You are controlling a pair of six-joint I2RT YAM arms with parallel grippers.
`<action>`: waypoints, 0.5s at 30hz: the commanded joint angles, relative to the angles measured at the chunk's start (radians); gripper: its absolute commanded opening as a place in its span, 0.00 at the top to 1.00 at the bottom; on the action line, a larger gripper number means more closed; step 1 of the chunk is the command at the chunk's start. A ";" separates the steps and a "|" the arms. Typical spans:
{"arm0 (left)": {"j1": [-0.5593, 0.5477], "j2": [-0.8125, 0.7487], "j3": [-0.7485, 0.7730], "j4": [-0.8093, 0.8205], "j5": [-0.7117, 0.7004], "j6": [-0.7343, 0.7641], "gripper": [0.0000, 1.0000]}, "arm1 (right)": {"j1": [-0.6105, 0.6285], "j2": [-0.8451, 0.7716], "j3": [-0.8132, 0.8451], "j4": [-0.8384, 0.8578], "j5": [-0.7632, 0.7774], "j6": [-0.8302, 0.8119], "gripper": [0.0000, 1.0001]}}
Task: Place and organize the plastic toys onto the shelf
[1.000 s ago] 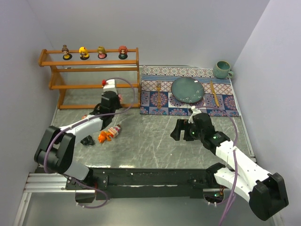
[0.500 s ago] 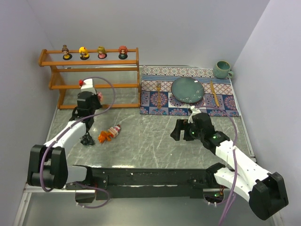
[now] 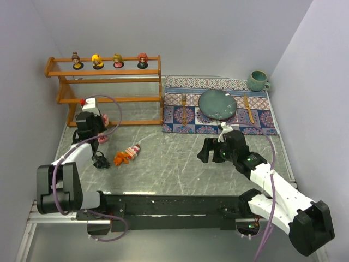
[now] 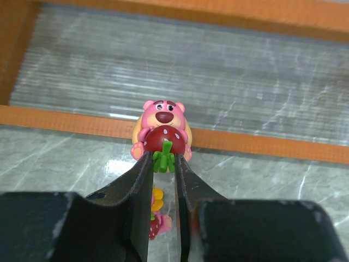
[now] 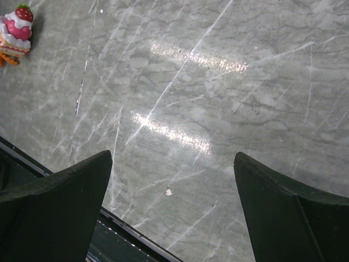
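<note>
The shelf (image 3: pixel 109 99) stands at the back left, with several big-headed dolls (image 3: pixel 97 61) in a row on its top tier. My left gripper (image 3: pixel 102 126) is shut on a pink bear toy holding a strawberry (image 4: pixel 162 126). It holds the toy just in front of the shelf's bottom rail (image 4: pixel 272 146), near the shelf's left end. A small yellow-and-pink piece (image 4: pixel 156 218) shows lower between the fingers. An orange-and-pink toy (image 3: pixel 126 154) and a dark toy (image 3: pixel 100 161) lie on the table. My right gripper (image 3: pixel 210 150) is open and empty over bare table (image 5: pixel 174 180).
A patterned placemat (image 3: pixel 218 106) at the back right carries a teal plate (image 3: pixel 217 103), a fork and a knife. A teal mug (image 3: pixel 257 81) stands behind it. A pink strawberry cake toy (image 5: pixel 16 30) shows in the right wrist view's top left corner.
My left arm has swung left along the shelf front with the pink bear in its grip. The right arm has not moved.
</note>
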 commanded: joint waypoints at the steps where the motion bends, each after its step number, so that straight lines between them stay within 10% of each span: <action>1: 0.020 0.047 0.015 0.103 0.093 0.023 0.99 | 0.006 0.007 0.031 0.022 0.017 -0.012 0.00; 15: 0.040 0.134 0.074 0.146 0.111 0.031 0.95 | 0.006 0.039 0.037 0.030 0.019 -0.017 0.00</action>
